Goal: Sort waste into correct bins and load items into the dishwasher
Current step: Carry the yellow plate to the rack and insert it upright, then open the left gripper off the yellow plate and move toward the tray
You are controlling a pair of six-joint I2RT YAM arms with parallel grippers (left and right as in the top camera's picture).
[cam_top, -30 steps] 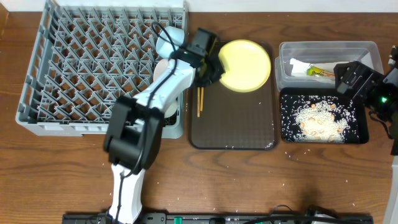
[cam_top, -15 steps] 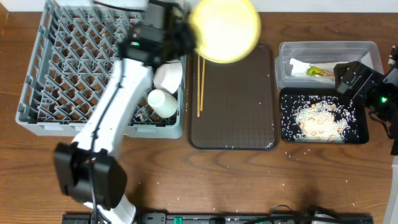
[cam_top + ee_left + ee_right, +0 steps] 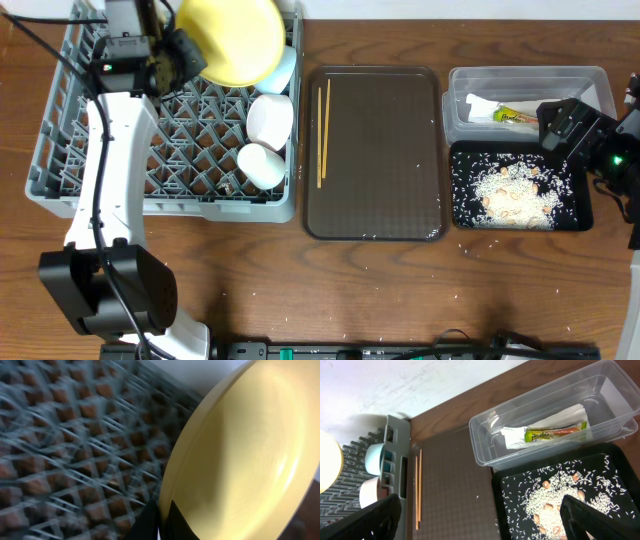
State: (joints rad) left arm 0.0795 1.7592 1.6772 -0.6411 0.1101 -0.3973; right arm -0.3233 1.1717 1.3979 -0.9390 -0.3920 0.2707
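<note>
Overhead: we find the left gripper [image 3: 183,57] clamped on the rim of the yellow plate [image 3: 232,38], which extends rightward from it above the dish rack [image 3: 160,207].

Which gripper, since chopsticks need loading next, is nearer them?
Left. The left gripper holds the yellow plate over the grey rack, left of the chopsticks; the right gripper hovers farther off, by the clear tub.

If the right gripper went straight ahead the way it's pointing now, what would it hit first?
The right gripper would probably meet the shallow dark brown rectangular tray first, though depth is unclear.
</note>
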